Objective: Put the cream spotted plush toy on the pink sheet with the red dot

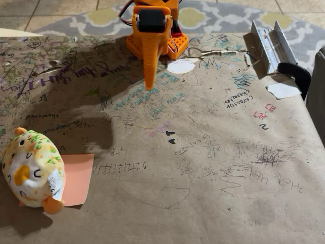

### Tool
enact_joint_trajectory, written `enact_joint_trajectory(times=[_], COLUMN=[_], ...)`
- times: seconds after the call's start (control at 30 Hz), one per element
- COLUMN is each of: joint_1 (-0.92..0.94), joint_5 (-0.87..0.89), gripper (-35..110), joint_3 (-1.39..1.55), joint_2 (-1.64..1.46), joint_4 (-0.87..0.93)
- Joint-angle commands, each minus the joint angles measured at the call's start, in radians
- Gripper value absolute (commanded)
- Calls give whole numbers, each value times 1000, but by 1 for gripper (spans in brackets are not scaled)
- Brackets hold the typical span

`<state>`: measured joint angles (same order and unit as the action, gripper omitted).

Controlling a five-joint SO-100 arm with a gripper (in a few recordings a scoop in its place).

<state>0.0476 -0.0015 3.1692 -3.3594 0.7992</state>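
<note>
Scribbled brown paper table (pixel 203 193), patterned rug (pixel 213 18)

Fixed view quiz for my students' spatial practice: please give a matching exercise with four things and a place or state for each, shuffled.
Things:
1. cream spotted plush toy
2. pink sheet
3. end effector
4. metal bracket

Places or states:
A. hanging down near the table's far edge, holding nothing
B. at the far right edge of the table
C. at the left edge, lying partly over the sheet
D. flat on the table, partly covered by the toy

Pairs: 1-C, 2-D, 3-A, 4-B
</note>
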Motion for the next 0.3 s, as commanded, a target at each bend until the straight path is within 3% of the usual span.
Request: enact_joint_trajectory(times=[0.0, 0.27], joint_1=[14, 0], joint_5=[21, 6], gripper=[0, 0], joint_3=[-12, -12], joint_2=[-25, -25], joint_4=[14, 14])
